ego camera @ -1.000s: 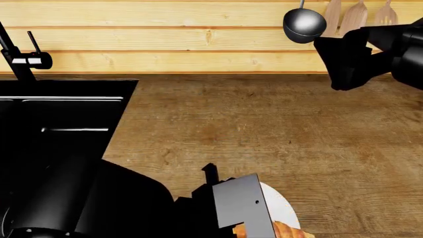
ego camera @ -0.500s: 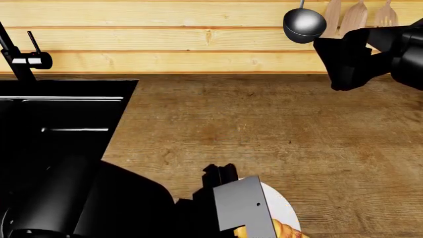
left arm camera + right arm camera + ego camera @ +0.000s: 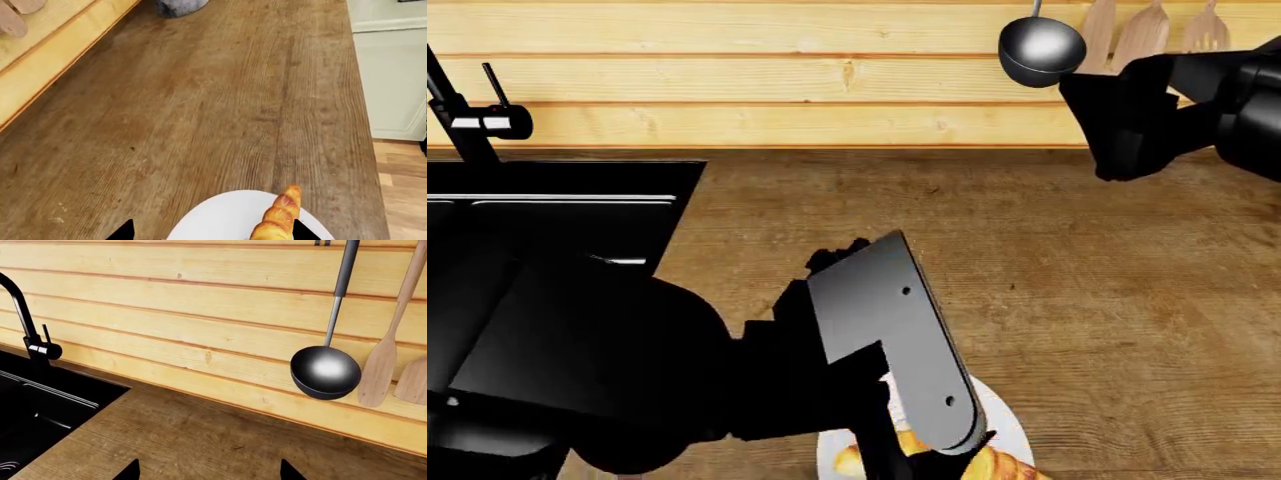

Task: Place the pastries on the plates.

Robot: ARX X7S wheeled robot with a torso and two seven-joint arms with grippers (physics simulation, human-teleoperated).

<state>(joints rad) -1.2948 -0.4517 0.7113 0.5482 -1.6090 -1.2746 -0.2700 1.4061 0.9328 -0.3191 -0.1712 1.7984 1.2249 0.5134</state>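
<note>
Left hand spread wide above croissant on plate.

A croissant lay on a plate at the table's near edge; the sink sat to the left, a ladle hung on the wall behind.

Left arm now raised and farther toward the sink than before, croissant more exposed on white plate
</note>
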